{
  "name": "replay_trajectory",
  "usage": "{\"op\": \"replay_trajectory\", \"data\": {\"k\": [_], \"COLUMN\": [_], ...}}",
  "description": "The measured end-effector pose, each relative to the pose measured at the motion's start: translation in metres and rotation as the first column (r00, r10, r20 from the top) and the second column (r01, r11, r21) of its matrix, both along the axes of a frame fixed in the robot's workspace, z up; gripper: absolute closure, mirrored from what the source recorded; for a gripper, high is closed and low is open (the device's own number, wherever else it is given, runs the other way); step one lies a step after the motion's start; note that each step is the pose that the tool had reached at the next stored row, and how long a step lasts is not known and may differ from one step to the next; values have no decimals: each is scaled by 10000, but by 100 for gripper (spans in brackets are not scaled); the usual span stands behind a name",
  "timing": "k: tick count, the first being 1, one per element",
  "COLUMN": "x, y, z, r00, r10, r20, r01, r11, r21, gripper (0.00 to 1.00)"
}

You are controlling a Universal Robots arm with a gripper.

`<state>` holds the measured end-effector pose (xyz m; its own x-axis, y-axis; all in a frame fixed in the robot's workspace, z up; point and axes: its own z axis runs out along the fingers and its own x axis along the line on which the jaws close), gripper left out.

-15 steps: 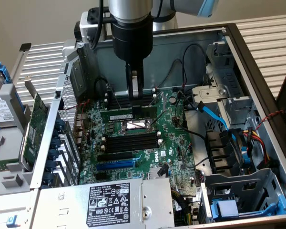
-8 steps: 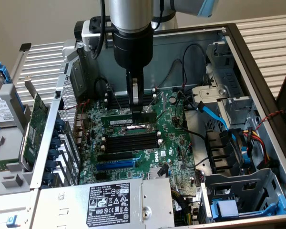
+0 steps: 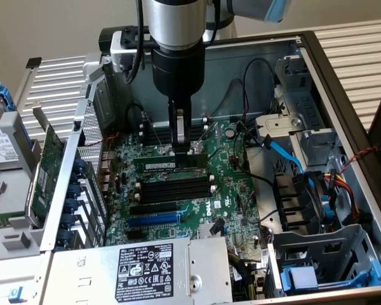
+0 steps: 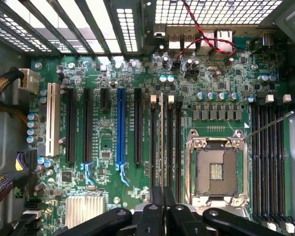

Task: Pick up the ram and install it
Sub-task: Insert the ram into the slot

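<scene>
Exterior view: the gripper (image 3: pixel 181 150) reaches down into the open computer case (image 3: pixel 343 95). Its two fingers are pressed close together and pinch the ram (image 3: pixel 162 164) near one end. The ram is a long thin green stick. It is held on its edge above the green board (image 3: pixel 232 190), right along the black slots (image 3: pixel 174 185). It is not in a slot yet. In the wrist view the ram looks like a thin line between two black slots, beside the silver square socket (image 4: pixel 216 169).
</scene>
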<state>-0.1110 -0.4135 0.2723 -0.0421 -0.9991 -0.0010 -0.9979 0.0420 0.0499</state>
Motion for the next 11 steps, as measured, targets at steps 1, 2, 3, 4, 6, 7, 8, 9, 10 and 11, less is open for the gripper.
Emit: {"op": "replay_trajectory", "data": {"k": [1,2,3,4,6,7,8,9,10,11], "x": [0,1,1,0,-4,-6,-8,-9,-10,-10], "y": [0,0,-1,0,0,0,0,0,0,-1], "z": [-2,-4,-7,-10,-17,-19,-23,-28,-33,-37], "r00": [10000,10000,10000,10000,9999,9998,9998,9997,9997,9997], "r10": [1,1,2,1,1,1,1,2,2,2], "r20": [2,9,24,47,124,180,219,230,233,234], "r01": [-1,-1,-2,-1,-1,-1,-1,-2,-2,-2], "r11": [10000,10000,10000,10000,10000,10000,10000,10000,10000,10000], "r21": [1,0,0,1,2,1,3,3,2,1], "gripper": [88,88,88,88,88,88,88,88,88,88]}}
